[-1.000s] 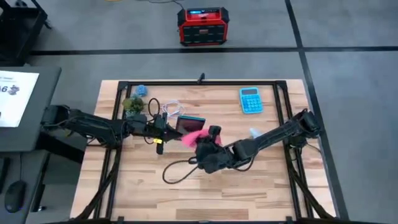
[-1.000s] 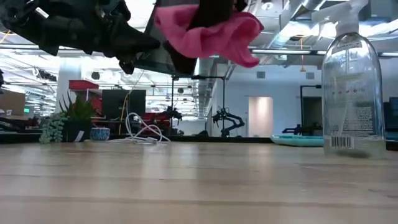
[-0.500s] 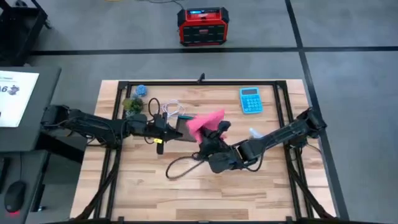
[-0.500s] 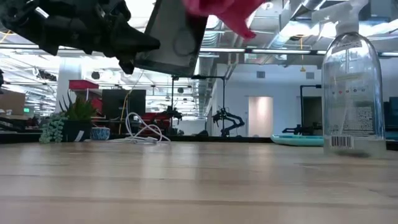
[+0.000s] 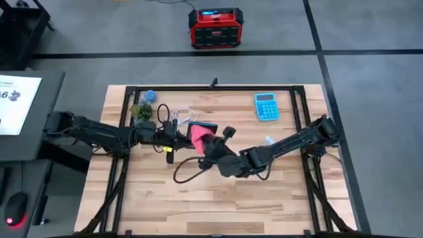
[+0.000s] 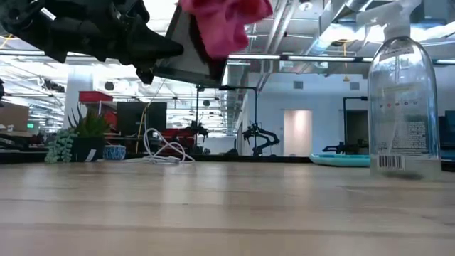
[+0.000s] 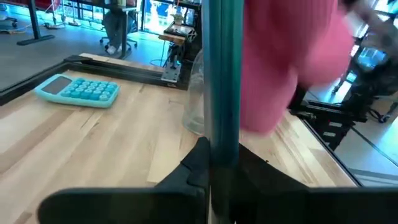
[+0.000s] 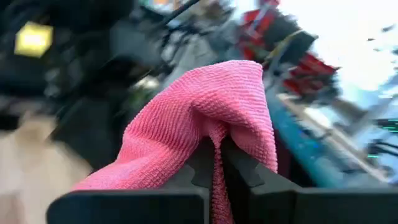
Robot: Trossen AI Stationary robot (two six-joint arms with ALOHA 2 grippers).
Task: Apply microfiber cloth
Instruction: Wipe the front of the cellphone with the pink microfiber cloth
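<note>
Right pincer: my right pincer [image 5: 210, 147] is raised over the middle of the worktop [image 5: 277, 198], its fingers [image 8: 205, 163] pressed together on a fold of the microfiber cloth [image 8: 205, 118].

Microfiber cloth: bright pink, bunched and hanging from my right pincer; in the high view it lies against the face of the tablet [image 5: 205, 125], in the low view it hangs at that slab's upper edge, well above the wood.

Left pincer: my left pincer [image 5: 180, 134] reaches in from the left side and pinches the tablet, holding it up off the worktop on its edge; in the left wrist view the tablet shows as a teal-edged strip standing between my fingers.

Tablet: dark, thin, tilted, clear of the wood.

Spray bottle: a clear spray bottle [image 6: 404, 99] stands upright toward the right side; it carries a barcode label low on its wall, with print too small to read.

Calculator: a blue calculator [image 5: 266, 106] lies flat near the far right corner; no key markings can be read.

Cables: a white cable [image 5: 182, 114] is coiled near the far left, and my right arm's own black cable [image 5: 188, 175] loops in the air.

Plants: small green plants [image 5: 141, 111] sit at the far left corner.

Red box: a red and black box [image 5: 215, 28] stands on the floor beyond the worktop; its writing is unreadable.
</note>
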